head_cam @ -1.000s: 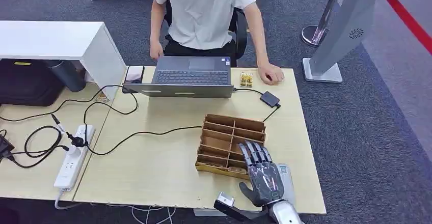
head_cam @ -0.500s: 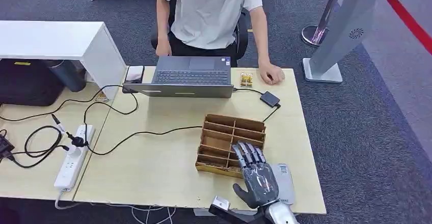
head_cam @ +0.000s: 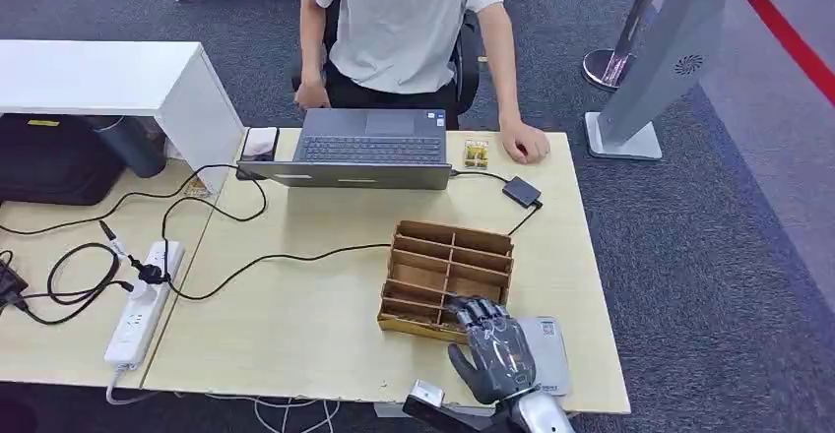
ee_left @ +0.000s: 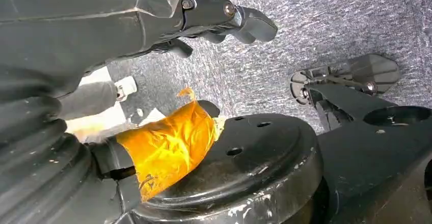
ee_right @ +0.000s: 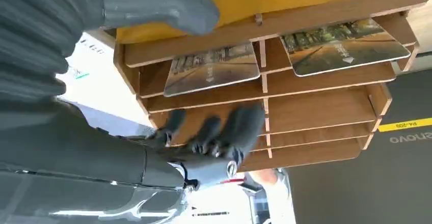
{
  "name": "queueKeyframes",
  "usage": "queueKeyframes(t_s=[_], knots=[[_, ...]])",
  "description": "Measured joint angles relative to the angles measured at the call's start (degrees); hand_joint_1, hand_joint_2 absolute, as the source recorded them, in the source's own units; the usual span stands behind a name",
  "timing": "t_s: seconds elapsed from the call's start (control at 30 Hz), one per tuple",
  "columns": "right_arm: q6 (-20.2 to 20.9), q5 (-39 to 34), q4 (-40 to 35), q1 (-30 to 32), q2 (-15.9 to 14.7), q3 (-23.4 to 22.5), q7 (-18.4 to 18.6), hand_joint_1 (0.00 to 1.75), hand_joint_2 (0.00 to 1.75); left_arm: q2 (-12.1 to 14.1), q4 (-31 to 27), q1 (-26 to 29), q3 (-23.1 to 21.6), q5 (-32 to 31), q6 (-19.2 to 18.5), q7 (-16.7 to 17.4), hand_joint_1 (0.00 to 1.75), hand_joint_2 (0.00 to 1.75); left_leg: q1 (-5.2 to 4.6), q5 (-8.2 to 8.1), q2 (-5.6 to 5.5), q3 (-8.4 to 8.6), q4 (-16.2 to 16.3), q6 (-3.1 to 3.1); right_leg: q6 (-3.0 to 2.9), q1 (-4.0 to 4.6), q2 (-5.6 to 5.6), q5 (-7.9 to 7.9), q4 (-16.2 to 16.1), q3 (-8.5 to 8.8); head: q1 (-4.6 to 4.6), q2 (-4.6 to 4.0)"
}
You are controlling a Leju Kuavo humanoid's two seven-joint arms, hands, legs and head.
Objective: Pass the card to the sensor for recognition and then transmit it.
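Note:
A wooden card rack [head_cam: 448, 271] stands on the light table [head_cam: 295, 325], right of centre. In the right wrist view, two picture cards [ee_right: 214, 68] [ee_right: 346, 46] lie in its slots. My right hand [head_cam: 495, 352] hovers at the rack's near right corner, its fingers [ee_right: 219, 132] curled down into the slots and its thumb [ee_right: 153, 5] apart on the outer side; it holds nothing. A small black box [head_cam: 522, 192], wired to the laptop, lies beyond the rack. My left hand [ee_left: 224, 18] hangs over the carpet, holding nothing.
A grey flat pad [head_cam: 549, 354] lies on the table just right of my right hand. A laptop [head_cam: 369, 148] sits at the far edge with a person [head_cam: 404, 20] seated behind it, one hand [head_cam: 525, 143] on the table. Cables and a power strip [head_cam: 143, 300] lie to the left.
My right hand has shifted a little to the left and curled its fingers down into the rack, uncovering the grey pad. The person has shifted slightly.

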Motion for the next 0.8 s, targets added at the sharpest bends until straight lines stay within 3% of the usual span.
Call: queueKeyframes(t_s=[0.53, 0.8], knots=[[0.3, -3.0, -6.2, 4.3, -0.8, -5.2, 0.7, 1.75, 1.75, 0.0, 0.0, 0.1, 0.4, -1.1, -0.6, -1.1, 0.0, 1.75, -0.01, -0.01, -0.01, -0.02, 0.0, 0.0, 0.0, 0.0, -0.01, 0.0, 0.0, -0.02, 0.0, 0.0], [2.5, -6.4, -7.7, 5.6, -0.8, -7.3, -2.1, 1.75, 1.75, 0.0, 0.0, 0.1, 1.4, -0.5, 0.4, -1.4, 0.0, 1.75, 0.0, 0.0, 0.0, -0.01, 0.0, 0.0, 0.0, 0.0, 0.0, 0.0, 0.0, -0.01, 0.0, 0.0]])
